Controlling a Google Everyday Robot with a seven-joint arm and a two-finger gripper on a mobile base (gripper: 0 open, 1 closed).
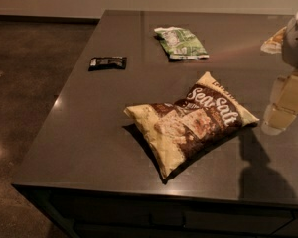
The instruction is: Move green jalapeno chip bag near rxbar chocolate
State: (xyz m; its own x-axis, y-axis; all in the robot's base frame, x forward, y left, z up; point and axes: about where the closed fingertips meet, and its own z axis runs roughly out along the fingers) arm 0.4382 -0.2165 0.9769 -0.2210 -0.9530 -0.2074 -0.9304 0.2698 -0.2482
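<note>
The pale blocky gripper, open or closed I cannot tell, is hovering far right, apparently approaching and needing to reach the small crinkled green-and-white chip bag lying apart from the flat black bar wrapper.

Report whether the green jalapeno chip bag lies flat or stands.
Flat: the green jalapeno chip bag lies face up on the table. The gripper hangs at the right edge.

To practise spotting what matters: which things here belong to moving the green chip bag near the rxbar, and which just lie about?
Job: green jalapeno chip bag; rxbar chocolate; tool, over the right of the table.
Lying about: large Sea Salt bag; pale yellow packet at the far right.
</note>
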